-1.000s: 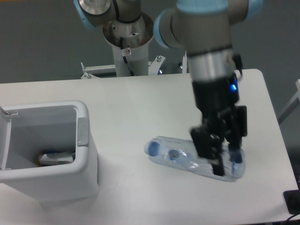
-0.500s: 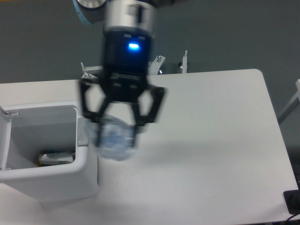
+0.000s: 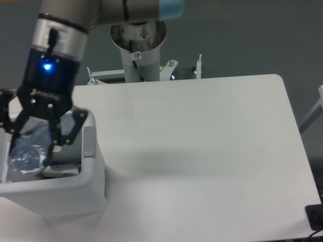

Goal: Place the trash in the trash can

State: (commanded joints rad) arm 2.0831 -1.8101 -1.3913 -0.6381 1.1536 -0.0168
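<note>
Tool (image 3: pixel 31 146): pinching the bottle (image 3: pixel 28 154), now moved left from beside the trash can (image 3: pixel 91 171) to over its opening.
Wrapper (image 3: pixel 63 170): unmoved inside the can.
Counter (image 3: pixel 202 151): white.

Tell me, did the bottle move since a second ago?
Yes. The bottle went left and now hangs in the gripper over the open trash can.

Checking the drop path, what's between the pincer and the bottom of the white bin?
In the fixed camera view, the pincer holds the clear bluish plastic bottle over the white boxy plastic bin; a crumpled white wrapper lies below.
</note>
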